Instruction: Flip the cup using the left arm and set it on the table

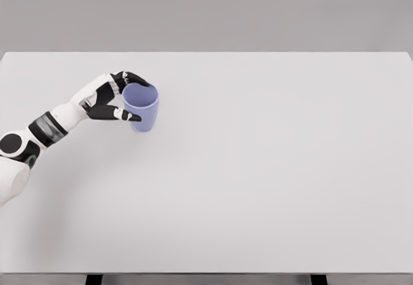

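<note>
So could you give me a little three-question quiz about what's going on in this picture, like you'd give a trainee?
1. True or false: the blue cup stands with its opening facing up.
2. Which hand is around the cup? A) the left hand B) the right hand C) neither
3. Fill in: the cup sits on the white ____, toward its left side.

Key:
1. True. The open rim and the cup's inside show from above.
2. A. The left hand has its fingers wrapped around the cup's side; the right arm is not in view.
3. table.
</note>
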